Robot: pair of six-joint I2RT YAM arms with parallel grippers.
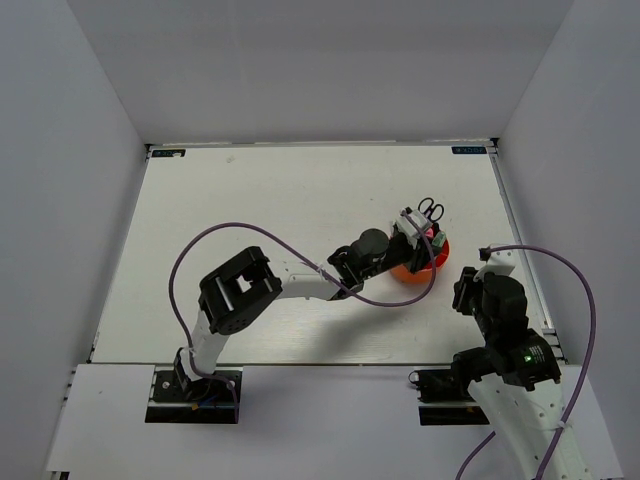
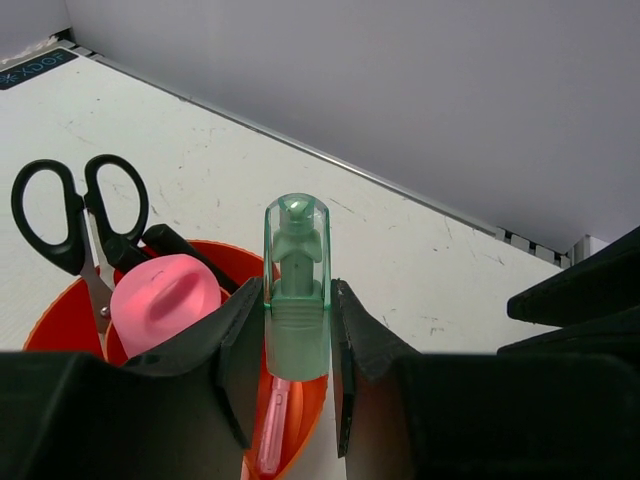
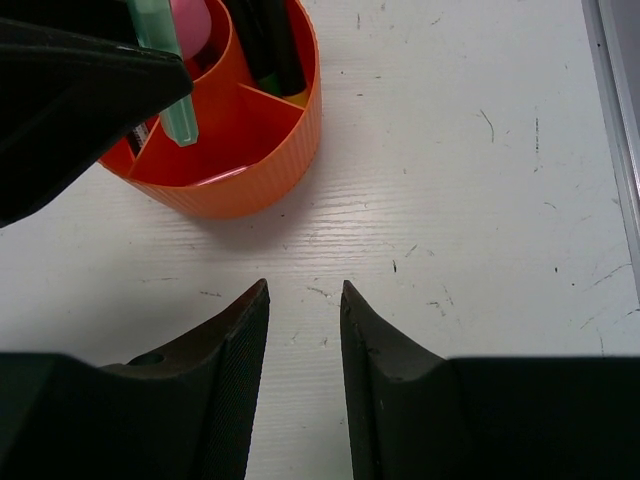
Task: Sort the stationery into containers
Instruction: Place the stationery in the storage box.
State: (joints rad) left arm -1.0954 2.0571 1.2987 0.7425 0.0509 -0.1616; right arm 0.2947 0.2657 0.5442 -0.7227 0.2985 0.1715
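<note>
Left pincer (image 2: 297, 305) is closed on the green marker (image 2: 297, 235), holding it upright over the cup (image 3: 250, 170), where scissors (image 2: 70, 215) and pink tube (image 2: 165, 295) already stand; right pincer (image 3: 305, 330) hangs part-open and empty, so sorting seems nearly finished.
</note>
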